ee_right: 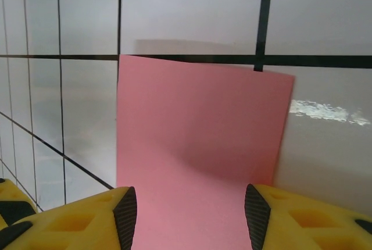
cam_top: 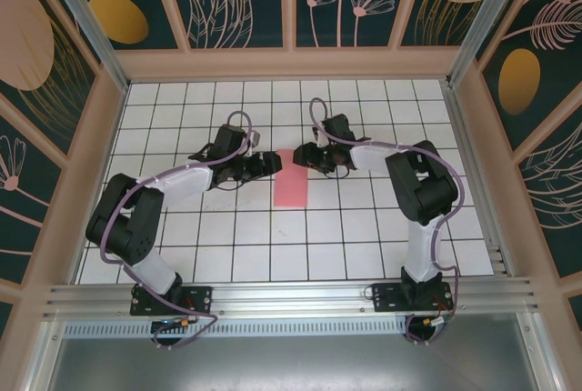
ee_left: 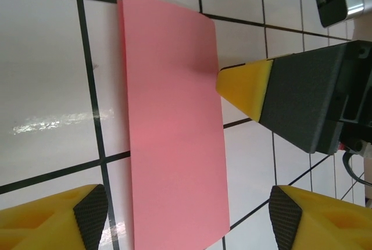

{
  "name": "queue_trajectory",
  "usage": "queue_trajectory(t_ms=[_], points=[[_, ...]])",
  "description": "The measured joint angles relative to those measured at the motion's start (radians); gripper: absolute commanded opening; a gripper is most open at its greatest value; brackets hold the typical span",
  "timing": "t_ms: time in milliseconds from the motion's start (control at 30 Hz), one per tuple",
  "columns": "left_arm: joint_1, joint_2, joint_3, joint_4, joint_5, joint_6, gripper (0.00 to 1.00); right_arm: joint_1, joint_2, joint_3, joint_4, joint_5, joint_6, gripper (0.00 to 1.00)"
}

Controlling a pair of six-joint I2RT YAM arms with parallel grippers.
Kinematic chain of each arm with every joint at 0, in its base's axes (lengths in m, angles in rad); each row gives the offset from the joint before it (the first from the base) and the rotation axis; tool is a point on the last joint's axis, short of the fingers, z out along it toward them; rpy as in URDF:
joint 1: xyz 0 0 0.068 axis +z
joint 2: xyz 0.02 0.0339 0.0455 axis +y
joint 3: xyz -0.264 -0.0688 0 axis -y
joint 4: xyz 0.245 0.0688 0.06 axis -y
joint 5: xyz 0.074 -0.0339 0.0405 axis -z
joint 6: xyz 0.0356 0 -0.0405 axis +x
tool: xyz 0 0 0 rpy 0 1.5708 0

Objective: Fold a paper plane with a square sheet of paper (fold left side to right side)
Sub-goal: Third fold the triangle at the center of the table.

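The left arm bends in over the white tiled table, and the left gripper hangs just left of the far end of the sheet of paper. Its yellow fingers stand wide apart, released and grasping nothing. In the left wrist view the sheet lies flat on the tiles under the gap between them.

The sheet is a narrow pink rectangle near the middle of the table, with its long edges running away from the arm bases. Its edges are straight, and the left long edge shows a thin darker line beside it, like a second layer.

Just right of the far end is the right gripper, jaws apart and clamping nothing. One yellow fingertip sits at the sheet's right long edge; whether it touches I cannot tell. In its own wrist view the fingers straddle one short end. The right arm folds back beyond.

Bare tiles lie on every side of the sheet, most of them toward the arm bases and the outer sides, with the wooden walls well apart
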Motion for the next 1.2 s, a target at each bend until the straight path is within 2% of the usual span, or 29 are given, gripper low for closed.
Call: queue_trajectory(t_ms=[500, 1200], points=[[0.0, 0.128, -0.012, 0.062, 0.056, -0.027, 0.66, 0.002, 0.028, 0.051, -0.082, 0.024, -0.059, 0.52], [0.001, 0.19, -0.004, 0.156, 0.131, -0.084, 0.53, 0.002, 0.028, 0.051, -0.082, 0.024, -0.064, 0.5]])
